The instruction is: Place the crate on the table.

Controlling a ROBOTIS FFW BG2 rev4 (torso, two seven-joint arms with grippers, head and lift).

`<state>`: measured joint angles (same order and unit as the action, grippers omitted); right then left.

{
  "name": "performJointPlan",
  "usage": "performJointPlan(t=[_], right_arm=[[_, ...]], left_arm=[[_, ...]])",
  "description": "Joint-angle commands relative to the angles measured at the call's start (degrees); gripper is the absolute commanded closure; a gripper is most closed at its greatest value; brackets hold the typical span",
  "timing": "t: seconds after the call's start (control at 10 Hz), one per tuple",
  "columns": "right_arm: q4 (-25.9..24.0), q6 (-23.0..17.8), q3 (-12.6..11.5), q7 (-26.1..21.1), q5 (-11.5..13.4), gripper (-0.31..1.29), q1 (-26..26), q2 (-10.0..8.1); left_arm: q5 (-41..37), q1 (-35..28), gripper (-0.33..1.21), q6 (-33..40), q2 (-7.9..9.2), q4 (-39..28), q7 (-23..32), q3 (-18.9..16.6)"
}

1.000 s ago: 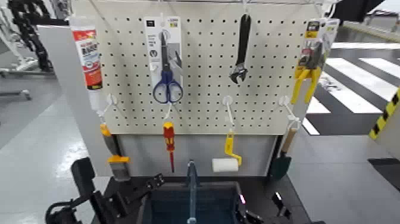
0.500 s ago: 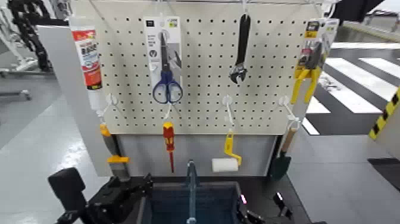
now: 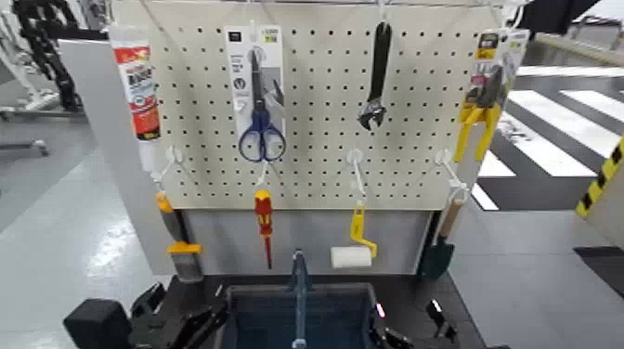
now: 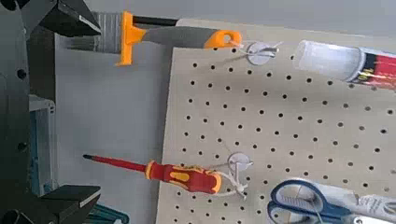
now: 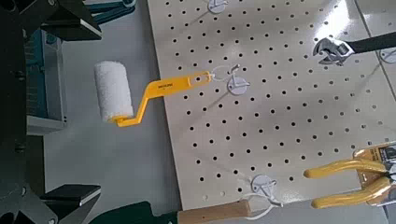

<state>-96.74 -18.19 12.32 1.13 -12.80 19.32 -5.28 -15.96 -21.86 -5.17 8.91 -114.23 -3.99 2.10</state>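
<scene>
crate [image 3: 297,316] sitting on table [image 3: 409,297] by pegboard [image 3: 316,102]; left gripper [image 3: 176,320] and right gripper [image 3: 409,336] both released, flanking it; next: pull arms clear w/o bumping rim

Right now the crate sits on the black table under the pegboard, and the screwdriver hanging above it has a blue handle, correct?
Not quite. The crate does sit on the table below the pegboard, but the screwdriver has a red and yellow handle, as the head view shows.

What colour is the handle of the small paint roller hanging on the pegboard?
Yellow paint roller handle, clearest in the right wrist view.
</scene>
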Motion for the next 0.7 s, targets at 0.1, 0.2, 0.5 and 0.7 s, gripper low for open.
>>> performJointPlan(t=[0.1, 0.2, 0.5, 0.7], right_arm=[[-0.03, 0.00, -0.11, 0.01, 0.05, 0.14, 0.11, 0.00], [-0.12, 0.08, -0.11, 0.01, 0.05, 0.14, 0.11, 0.00], [-0.12, 0.08, -0.11, 0.01, 0.05, 0.14, 0.11, 0.00], [-0.03, 0.08, -0.02, 0.01, 0.05, 0.14, 0.02, 0.00]], left_arm=[[2.60, -1.08, 0.10, 3.32, 0.06, 0.59, 0.91, 1.06], [2.60, -1.08, 0.10, 3.32, 0.06, 0.59, 1.00, 1.15], [2.60, -1.08, 0.10, 3.32, 0.06, 0.67, 1.09, 1.15], [2.60, -0.99, 0.10, 3.41, 0.14, 0.76, 1.09, 1.24]])
